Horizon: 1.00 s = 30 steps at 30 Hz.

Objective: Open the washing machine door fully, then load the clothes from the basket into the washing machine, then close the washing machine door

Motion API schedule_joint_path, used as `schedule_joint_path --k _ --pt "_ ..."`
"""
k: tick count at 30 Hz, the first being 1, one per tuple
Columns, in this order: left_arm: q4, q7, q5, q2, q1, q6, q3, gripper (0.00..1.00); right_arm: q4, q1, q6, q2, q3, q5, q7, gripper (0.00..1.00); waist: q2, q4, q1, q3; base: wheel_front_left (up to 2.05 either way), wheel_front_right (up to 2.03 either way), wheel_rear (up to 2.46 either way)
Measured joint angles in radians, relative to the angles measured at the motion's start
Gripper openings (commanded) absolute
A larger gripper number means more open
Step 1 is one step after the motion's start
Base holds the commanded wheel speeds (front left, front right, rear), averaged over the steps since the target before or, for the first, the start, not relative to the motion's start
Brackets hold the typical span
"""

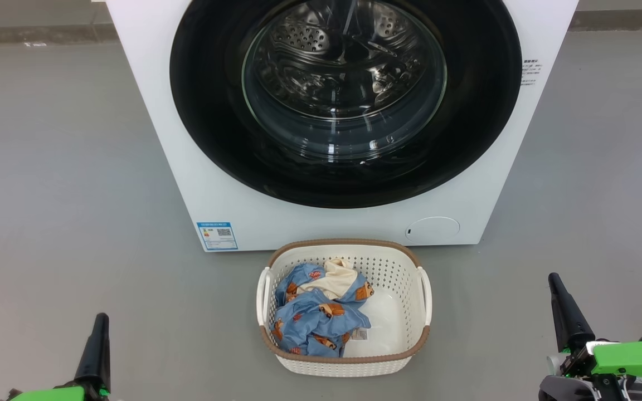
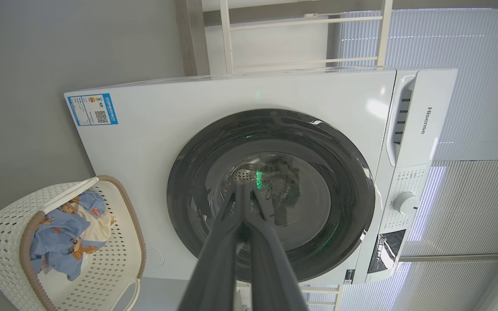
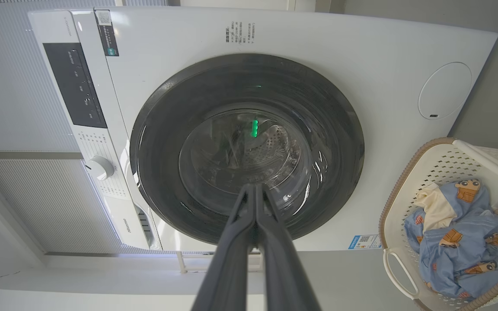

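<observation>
Washing machine door (image 1: 346,94) shut, jaws of left gripper (image 1: 100,320) and right gripper (image 1: 553,280) pinched together, empty — hook the rim's edge, swing wide.

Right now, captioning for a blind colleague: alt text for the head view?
White washing machine, door shut, behind a cream basket of blue bear-print clothes; left claw and right claw, both shut, at the lower corners.

Washing machine door (image 3: 231,142) closed flush in the front of washing machine (image 3: 339,52). Right gripper (image 3: 255,190) pressed together, empty, tips well short of door's glass bowl; no contact. White knob (image 3: 100,167) left of door. Round flap (image 3: 444,90) upper right of door. Basket (image 3: 388,203) lower right of door, clothes (image 3: 461,233) heaped inside.
</observation>
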State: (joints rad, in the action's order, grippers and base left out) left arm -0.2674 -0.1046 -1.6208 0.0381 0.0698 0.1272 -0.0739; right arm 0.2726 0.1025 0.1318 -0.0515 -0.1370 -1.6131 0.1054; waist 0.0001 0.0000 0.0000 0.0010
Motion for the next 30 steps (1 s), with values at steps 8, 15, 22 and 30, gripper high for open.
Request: schedule_joint_path --k 8,15,22,30 --pt "0.000 -0.001 0.000 0.000 0.000 0.000 0.000 0.00 0.000 0.000 0.000 0.000 0.000 0.000 0.000 0.00 0.0000 0.000 0.0000 0.000 0.00 0.00 0.00" --pt "0.000 -0.001 0.000 0.000 0.000 0.000 -0.001 0.00 0.000 0.000 0.000 0.000 0.000 0.000 0.000 0.00 0.0000 0.000 0.0000 0.000 0.00 0.00 0.00" --pt "-0.034 -0.001 0.000 -0.014 -0.024 -0.001 0.007 1.00 0.040 -0.009 0.000 0.005 -0.001 0.000 -0.001 1.00 0.0000 0.000 0.0000 0.000 0.00 0.00 0.00" --pt "-0.033 0.011 0.000 -0.018 -0.044 -0.001 0.008 1.00 0.035 -0.026 0.000 0.011 0.002 0.001 -0.012 1.00 0.0000 0.003 0.0002 -0.001 0.00 0.00 0.00"
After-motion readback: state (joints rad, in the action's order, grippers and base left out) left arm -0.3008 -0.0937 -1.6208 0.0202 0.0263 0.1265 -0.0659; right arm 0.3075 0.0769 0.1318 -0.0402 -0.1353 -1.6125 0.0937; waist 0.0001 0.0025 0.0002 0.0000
